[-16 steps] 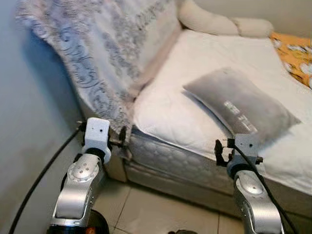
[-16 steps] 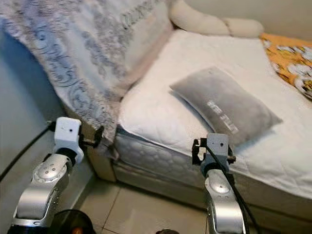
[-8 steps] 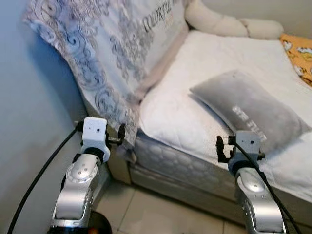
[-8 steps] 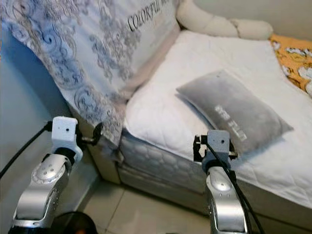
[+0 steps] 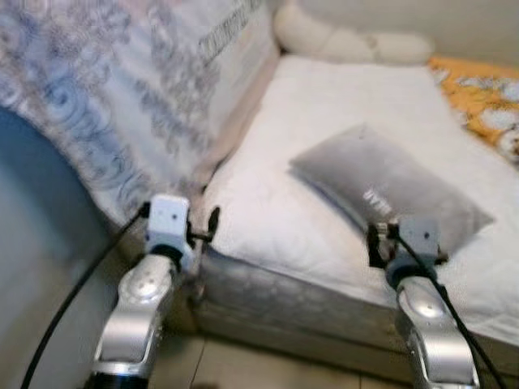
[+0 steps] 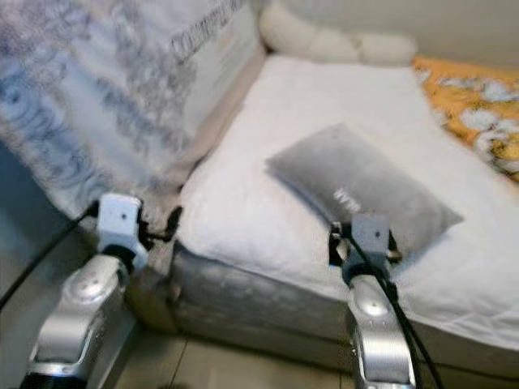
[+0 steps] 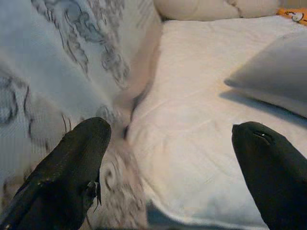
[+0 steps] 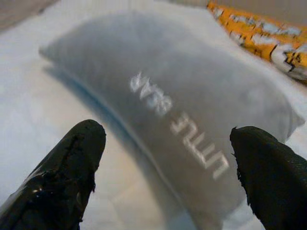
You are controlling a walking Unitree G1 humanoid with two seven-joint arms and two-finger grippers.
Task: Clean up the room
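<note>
A grey pillow [image 5: 388, 188] with white lettering lies slanted on the white mattress [image 5: 284, 194]. My right gripper [image 8: 168, 136] is open, held just short of the pillow [image 8: 182, 91] at the bed's front edge, and nothing is between its fingers. My left gripper [image 7: 170, 139] is also open and empty. It points at the mattress corner [image 7: 192, 143] beside a grey-patterned blanket [image 5: 105, 105] draped down the bed's left end.
A cream bolster [image 5: 340, 44] lies along the back wall. An orange patterned cover [image 5: 478, 101] sits at the far right of the bed. A blue-grey wall [image 5: 32, 267] stands close on my left, and a black cable [image 5: 65, 316] runs along my left arm.
The whole view has shifted and blurred, so the camera moved and the bed now looks slightly nearer. Both grippers hold the same raised, open pose.
</note>
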